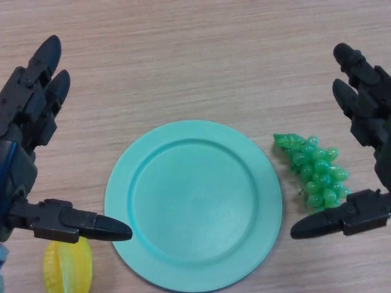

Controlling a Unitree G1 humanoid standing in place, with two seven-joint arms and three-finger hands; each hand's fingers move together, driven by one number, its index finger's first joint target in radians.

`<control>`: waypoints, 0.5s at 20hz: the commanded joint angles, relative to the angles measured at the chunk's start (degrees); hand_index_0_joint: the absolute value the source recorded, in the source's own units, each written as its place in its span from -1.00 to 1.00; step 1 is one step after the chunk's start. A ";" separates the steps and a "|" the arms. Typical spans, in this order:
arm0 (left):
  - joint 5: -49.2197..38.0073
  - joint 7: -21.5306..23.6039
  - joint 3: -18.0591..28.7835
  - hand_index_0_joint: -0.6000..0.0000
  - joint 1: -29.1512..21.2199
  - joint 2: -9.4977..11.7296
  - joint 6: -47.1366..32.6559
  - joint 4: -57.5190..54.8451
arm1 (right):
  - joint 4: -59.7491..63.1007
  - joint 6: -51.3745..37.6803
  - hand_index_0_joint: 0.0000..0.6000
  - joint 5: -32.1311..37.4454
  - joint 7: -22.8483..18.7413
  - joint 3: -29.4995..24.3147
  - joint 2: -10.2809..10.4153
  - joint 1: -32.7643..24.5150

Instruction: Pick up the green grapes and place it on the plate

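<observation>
A bunch of green grapes (pixel 315 172) lies on the wooden table just right of a round teal plate (pixel 193 204), apart from its rim. The plate has nothing on it. My right hand (pixel 369 128) is open and hovers around the grapes: its fingers reach up past their right side and its thumb (pixel 333 222) points left just below them. My left hand (pixel 24 122) is open at the left of the plate, with its thumb (pixel 79 224) pointing at the plate's left rim.
A yellow fruit (pixel 67 266) lies at the bottom left, under my left thumb and beside the plate. The wooden table (pixel 195 55) stretches bare beyond the plate.
</observation>
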 commanded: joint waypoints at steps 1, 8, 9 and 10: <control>0.47 1.97 0.39 1.00 -0.46 0.83 -7.88 -2.94 | 2.89 -11.56 -1.00 -3.20 -2.22 -1.71 -1.13 -3.24; 1.59 1.94 -1.30 1.00 0.26 0.34 -6.31 -4.78 | 22.62 -24.31 -1.00 -10.78 -5.99 1.59 -0.46 -7.11; 1.60 1.93 -1.46 1.00 0.39 0.27 -6.13 -5.24 | 26.08 -26.75 -1.00 -11.71 -6.39 1.96 -0.41 -7.51; 1.26 1.93 -1.42 1.00 0.37 0.26 -5.82 -5.52 | 28.62 -28.62 -1.00 -12.57 -6.69 2.08 -0.49 -7.95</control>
